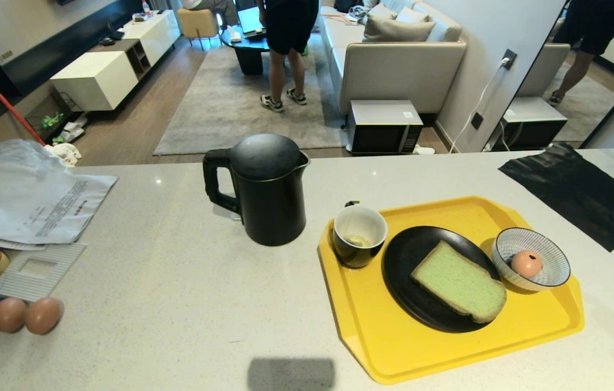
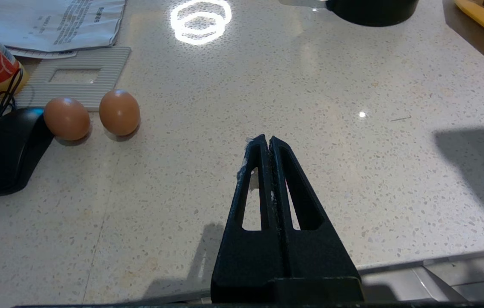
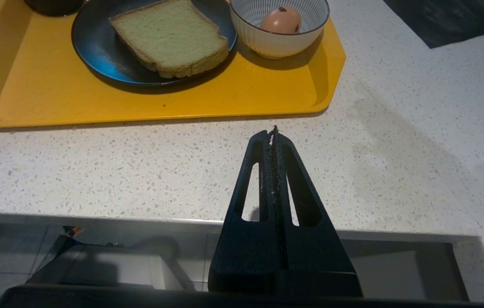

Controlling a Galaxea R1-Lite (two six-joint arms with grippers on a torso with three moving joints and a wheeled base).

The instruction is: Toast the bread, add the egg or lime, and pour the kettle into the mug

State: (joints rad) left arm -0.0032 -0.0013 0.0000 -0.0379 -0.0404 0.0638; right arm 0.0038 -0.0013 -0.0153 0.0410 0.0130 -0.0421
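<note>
Kettle (image 1: 267, 189) stands upright, handle pointing left; both grippers' jaws pressed together, empty.

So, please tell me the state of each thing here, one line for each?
kettle: upright on the counter, lid closed.
mug: upright on the yellow tray, nearly empty.
bread: flat on the black plate.
egg: whole, in the striped bowl.
left gripper: shut, empty.
right gripper: shut, empty.

Person (image 1: 285, 49) cropped above the waist; mug (image 1: 359, 234) contents unclear.
</note>
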